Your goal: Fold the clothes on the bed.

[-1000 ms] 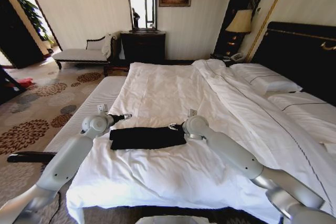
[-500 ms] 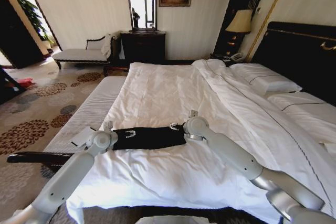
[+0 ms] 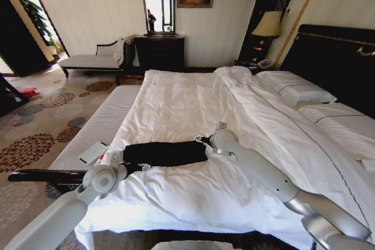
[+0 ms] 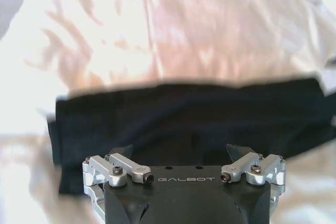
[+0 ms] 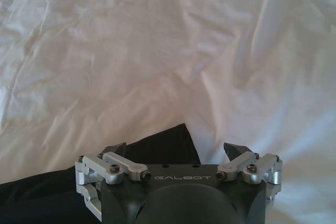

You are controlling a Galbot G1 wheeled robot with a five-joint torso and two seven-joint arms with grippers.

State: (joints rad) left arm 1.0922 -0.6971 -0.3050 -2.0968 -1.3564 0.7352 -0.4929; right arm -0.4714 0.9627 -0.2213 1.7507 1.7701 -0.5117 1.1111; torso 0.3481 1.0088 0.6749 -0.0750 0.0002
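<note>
1 flat black T-shirt point(image 3: 164, 153), rumpled white duvet point(image 3: 193, 103)

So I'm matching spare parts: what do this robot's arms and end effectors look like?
Both arms are smooth pale grey tubes with rounded joints, a shiny silver band at the right arm's wrist. The left end effector and right end effector each have a black body marked GALBOT in pale letters, silver metal linkages with dark screws, and black finger tips.
</note>
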